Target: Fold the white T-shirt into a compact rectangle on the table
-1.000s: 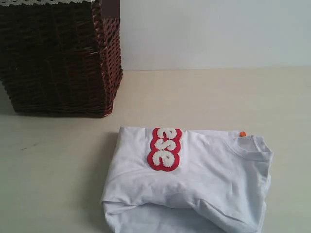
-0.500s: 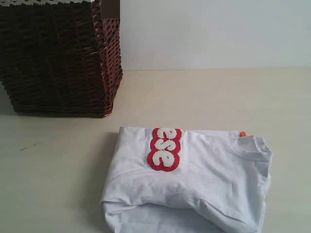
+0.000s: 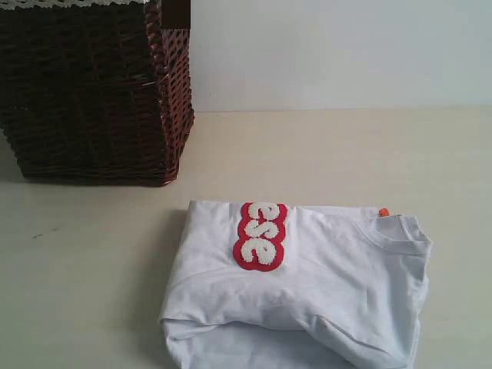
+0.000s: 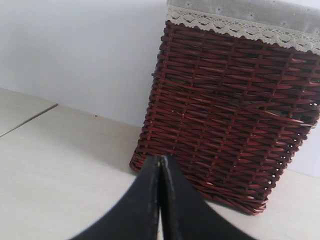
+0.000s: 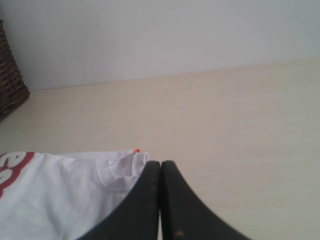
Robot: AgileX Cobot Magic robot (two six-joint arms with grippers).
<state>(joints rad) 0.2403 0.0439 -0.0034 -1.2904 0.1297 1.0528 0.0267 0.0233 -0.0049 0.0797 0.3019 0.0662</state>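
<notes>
Two grippers are fully closed: the black left gripper (image 4: pixel 161 159) and the black right gripper (image 5: pixel 160 164) each have their fingers pressed together and hold nothing. The white cotton T-shirt (image 3: pixel 323 284), roughly folded, lies on the pale beige desk (image 3: pixel 346 154) at the lower centre-right of the exterior frame. Its fuzzy red-outlined letters (image 3: pixel 261 234) face up, and the orange neck tag (image 3: pixel 383 212) is at its right end. The dark brown wicker basket (image 3: pixel 92 92) stands at upper left, apart from the shirt.

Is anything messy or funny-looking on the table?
The white T-shirt is folded, but its lower edge in the exterior view gapes open in loose, rumpled layers, and the collar pokes out at one corner, so it isn't a tidy rectangle.
</notes>
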